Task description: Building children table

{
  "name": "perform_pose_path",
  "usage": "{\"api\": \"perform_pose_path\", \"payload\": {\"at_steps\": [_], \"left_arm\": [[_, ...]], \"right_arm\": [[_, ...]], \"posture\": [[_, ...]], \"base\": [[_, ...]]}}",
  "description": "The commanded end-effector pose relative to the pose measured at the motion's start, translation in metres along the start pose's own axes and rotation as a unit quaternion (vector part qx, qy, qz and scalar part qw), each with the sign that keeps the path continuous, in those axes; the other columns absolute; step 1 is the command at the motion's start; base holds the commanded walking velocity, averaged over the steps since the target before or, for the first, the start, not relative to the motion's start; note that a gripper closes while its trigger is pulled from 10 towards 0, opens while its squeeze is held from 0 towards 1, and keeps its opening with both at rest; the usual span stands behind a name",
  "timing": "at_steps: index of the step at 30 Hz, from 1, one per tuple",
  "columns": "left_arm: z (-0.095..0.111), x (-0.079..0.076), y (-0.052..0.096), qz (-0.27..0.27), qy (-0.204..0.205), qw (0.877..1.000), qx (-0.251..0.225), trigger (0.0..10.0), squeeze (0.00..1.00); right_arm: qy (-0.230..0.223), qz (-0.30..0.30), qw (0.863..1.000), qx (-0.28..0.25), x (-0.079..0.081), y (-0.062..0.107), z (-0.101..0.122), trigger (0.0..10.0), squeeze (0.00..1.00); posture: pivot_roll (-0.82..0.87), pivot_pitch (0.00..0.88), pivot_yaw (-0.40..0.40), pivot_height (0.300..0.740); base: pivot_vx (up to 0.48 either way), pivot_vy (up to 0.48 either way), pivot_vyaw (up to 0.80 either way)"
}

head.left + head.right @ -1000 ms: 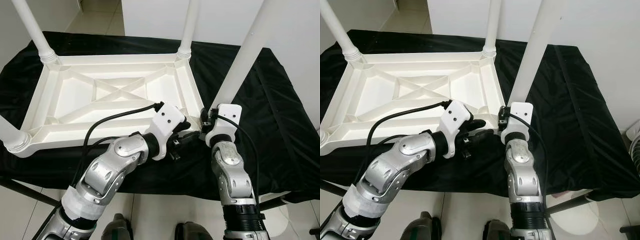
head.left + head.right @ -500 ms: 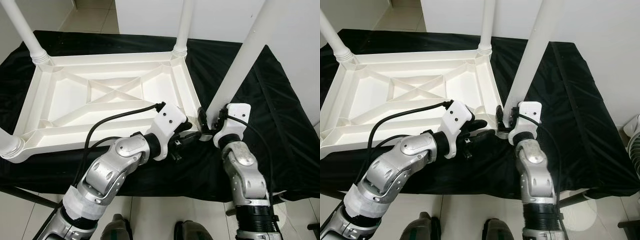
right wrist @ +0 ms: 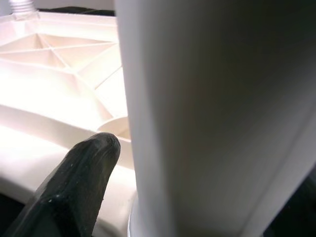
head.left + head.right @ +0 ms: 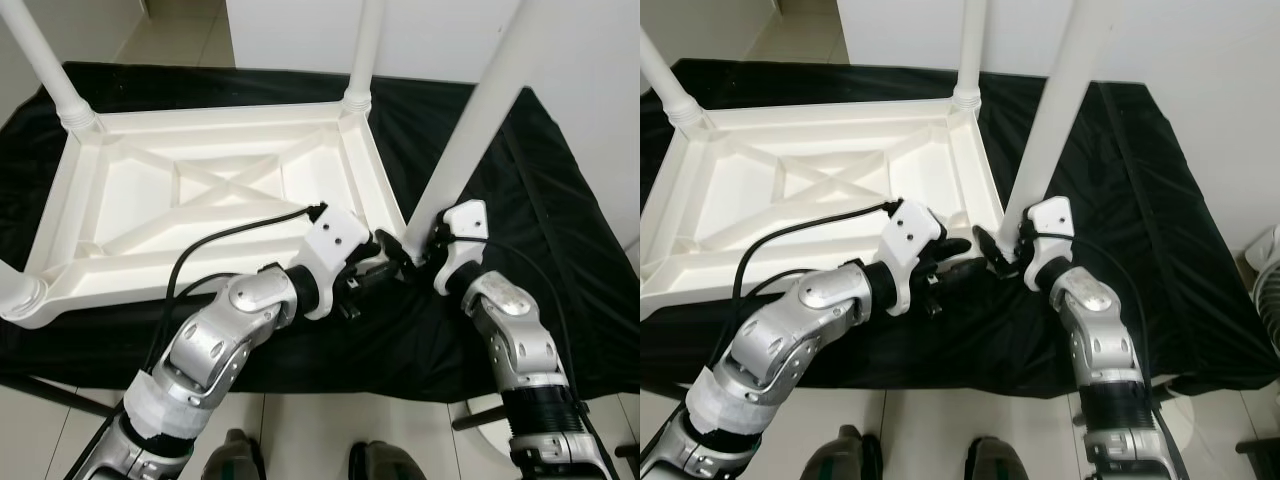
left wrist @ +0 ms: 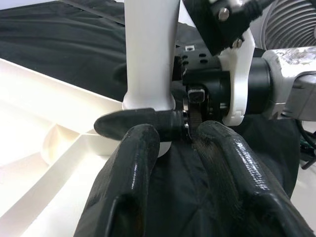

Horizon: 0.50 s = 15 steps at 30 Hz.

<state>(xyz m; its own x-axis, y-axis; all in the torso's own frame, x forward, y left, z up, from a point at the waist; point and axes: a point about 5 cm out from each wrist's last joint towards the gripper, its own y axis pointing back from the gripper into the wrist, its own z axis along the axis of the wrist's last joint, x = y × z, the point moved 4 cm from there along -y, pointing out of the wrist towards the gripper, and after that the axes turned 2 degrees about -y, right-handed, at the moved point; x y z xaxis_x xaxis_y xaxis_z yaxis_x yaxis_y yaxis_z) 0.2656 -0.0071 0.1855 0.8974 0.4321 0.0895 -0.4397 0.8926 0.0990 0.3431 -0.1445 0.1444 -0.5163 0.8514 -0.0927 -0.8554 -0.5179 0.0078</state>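
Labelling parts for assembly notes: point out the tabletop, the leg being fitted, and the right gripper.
tabletop (image 4: 215, 195), left eye view, ribbed underside.
leg being fitted (image 4: 480, 115), left eye view, mid shaft.
right gripper (image 4: 405, 252), left eye view, between fingertips.

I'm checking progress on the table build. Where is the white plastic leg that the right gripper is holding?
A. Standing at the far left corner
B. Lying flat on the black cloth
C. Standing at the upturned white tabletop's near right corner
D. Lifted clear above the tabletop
C: the white plastic leg rises from the near right corner of the upturned white tabletop, where the right gripper clasps its base.
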Motion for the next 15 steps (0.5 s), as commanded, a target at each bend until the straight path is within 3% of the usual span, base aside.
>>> {"api": "perform_pose_path", "payload": {"at_steps": [1, 2, 3, 4, 5, 15], "left_arm": [[-0.0026, 0.0003, -0.0002, -0.003, 0.000, 1.000, 0.008, 10.0, 0.00], [-0.0026, 0.0003, -0.0002, -0.003, 0.000, 1.000, 0.008, 10.0, 0.00], [-0.0025, 0.0006, -0.0001, -0.003, -0.001, 1.000, 0.009, 10.0, 0.00], [-0.0025, 0.0006, -0.0001, -0.003, -0.001, 1.000, 0.009, 10.0, 0.00], [-0.0021, 0.0006, 0.0000, -0.004, -0.002, 1.000, 0.009, 10.0, 0.00], [-0.0016, -0.0005, -0.0001, -0.005, -0.002, 1.000, 0.008, 10.0, 0.00]], "right_arm": [[0.004, 0.027, 1.000, 0.015, 0.0061, -0.0046, -0.0083, 10.0, 0.00], [0.004, 0.027, 1.000, 0.015, 0.0061, -0.0046, -0.0083, 10.0, 0.00], [0.005, 0.035, 0.999, 0.017, 0.0067, -0.0071, -0.0103, 1.1, 0.00], [0.005, 0.035, 0.999, 0.017, 0.0067, -0.0071, -0.0103, 1.1, 0.00], [0.007, 0.042, 0.999, 0.016, 0.0061, -0.0087, -0.0107, 0.0, 0.00], [0.012, 0.045, 0.999, 0.013, -0.0027, -0.0064, -0.0108, 0.0, 0.00]], "posture": [[-0.02, 0.080, 0.026, 0.740], [-0.02, 0.080, 0.026, 0.740], [-0.01, 0.078, 0.028, 0.740], [-0.01, 0.078, 0.028, 0.740], [-0.01, 0.076, 0.027, 0.740], [-0.01, 0.077, 0.019, 0.740]], "base": [[0.000, 0.000, 0.00], [0.000, 0.000, 0.00], [0.000, 0.000, 0.00], [0.000, 0.000, 0.00], [0.000, 0.000, 0.00], [0.000, 0.000, 0.00]]}}
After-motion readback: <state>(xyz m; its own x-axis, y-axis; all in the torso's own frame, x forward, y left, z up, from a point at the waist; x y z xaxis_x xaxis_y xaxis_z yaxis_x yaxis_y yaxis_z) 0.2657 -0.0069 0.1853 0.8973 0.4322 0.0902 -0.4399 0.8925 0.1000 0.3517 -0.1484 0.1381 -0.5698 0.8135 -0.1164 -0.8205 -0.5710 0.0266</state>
